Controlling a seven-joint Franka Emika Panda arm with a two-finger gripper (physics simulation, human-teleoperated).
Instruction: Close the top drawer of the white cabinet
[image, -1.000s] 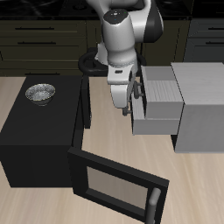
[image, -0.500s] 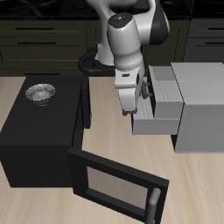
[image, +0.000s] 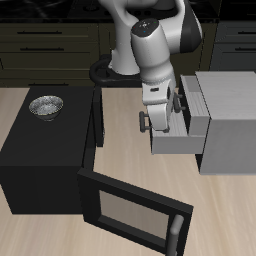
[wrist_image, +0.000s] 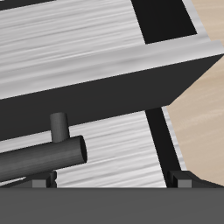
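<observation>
The white cabinet (image: 232, 120) stands on the table beside the arm. Its top drawer (image: 194, 100) sticks out a short way from the cabinet front. My gripper (image: 156, 121) hangs right at the drawer's front panel, fingers spread, holding nothing. In the wrist view a grey bar handle (wrist_image: 44, 157) and a pale streaked drawer panel (wrist_image: 96, 70) fill the frame very close up, with both fingertips wide apart. Whether I touch the panel cannot be told.
Under the top drawer, a lower drawer (image: 178, 143) juts farther out toward the table's middle. A black box unit (image: 45, 150) carries a metal bowl (image: 46, 106); its windowed door (image: 130, 210) lies swung open near the table's front edge. Dark cabinets line the back.
My gripper has moved toward the white cabinet, and the top drawer has slid partway in with it. The lower drawer has not moved.
</observation>
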